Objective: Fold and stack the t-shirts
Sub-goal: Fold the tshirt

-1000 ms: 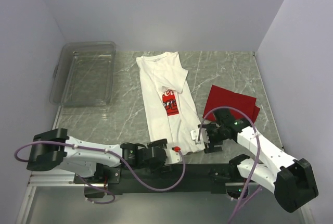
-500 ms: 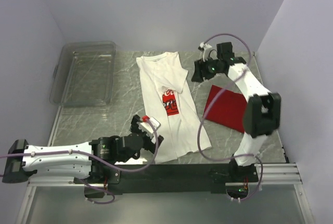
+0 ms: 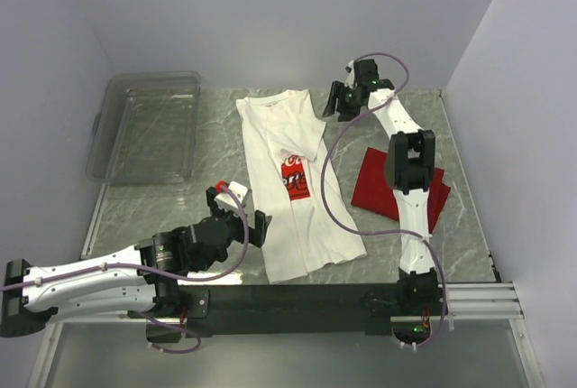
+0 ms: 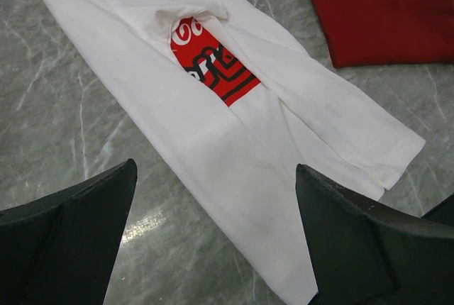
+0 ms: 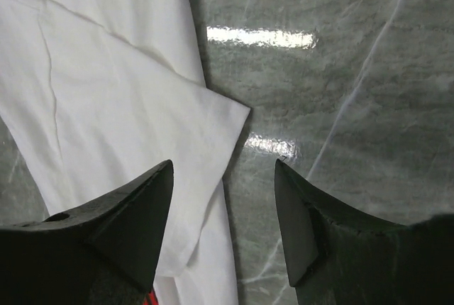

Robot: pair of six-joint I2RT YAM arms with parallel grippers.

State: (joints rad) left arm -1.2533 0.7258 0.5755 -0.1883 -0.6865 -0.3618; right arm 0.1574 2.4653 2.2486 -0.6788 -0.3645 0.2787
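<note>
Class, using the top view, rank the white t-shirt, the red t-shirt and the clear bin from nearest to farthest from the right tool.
1. The white t-shirt, just left of the right tool, which hangs beside its far shoulder.
2. The red t-shirt, nearer the arm bases, on the table's right side.
3. The clear bin, right across at the table's left edge.

Open tabletop lies between the bin and white shirt; the red shirt flanks its right

White t-shirt (red chest print, sides folded in) lies flat; red t-shirt lies folded nearby.
</note>
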